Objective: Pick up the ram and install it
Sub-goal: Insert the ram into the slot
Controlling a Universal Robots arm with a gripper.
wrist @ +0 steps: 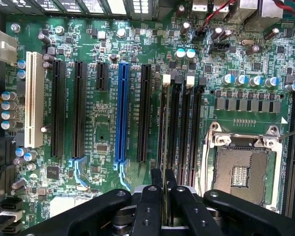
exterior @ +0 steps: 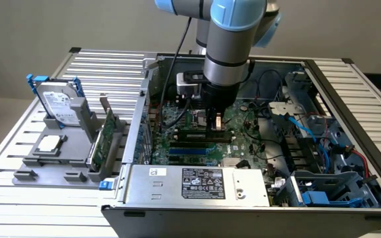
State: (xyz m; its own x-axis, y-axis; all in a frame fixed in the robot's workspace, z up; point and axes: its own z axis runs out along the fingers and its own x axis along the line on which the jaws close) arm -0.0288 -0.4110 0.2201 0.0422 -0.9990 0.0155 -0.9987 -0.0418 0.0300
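Note:
My gripper (exterior: 216, 124) reaches straight down into the open computer case (exterior: 144, 148) onto the motherboard (exterior: 243, 144). In the wrist view its two black fingers (wrist: 156, 181) stand almost together, shut on the ram (wrist: 163, 129), which shows edge-on as a thin line between them. The stick runs along the outermost of the black memory slots (wrist: 179, 128), beside the white latches (wrist: 167, 77). In the exterior view the ram (exterior: 197, 132) is a dark strip lying along the slot line under the fingers. Whether it is pushed fully home I cannot tell.
A grey fixture (exterior: 45, 171) at the exterior view's left holds a hard drive (exterior: 61, 106), a CPU (exterior: 48, 144) and an upright green expansion card (exterior: 101, 141). Around the gripper are the power supply (exterior: 200, 183), blue cables (exterior: 309, 134), the blue slot (wrist: 121, 113) and the open CPU socket (wrist: 241, 169).

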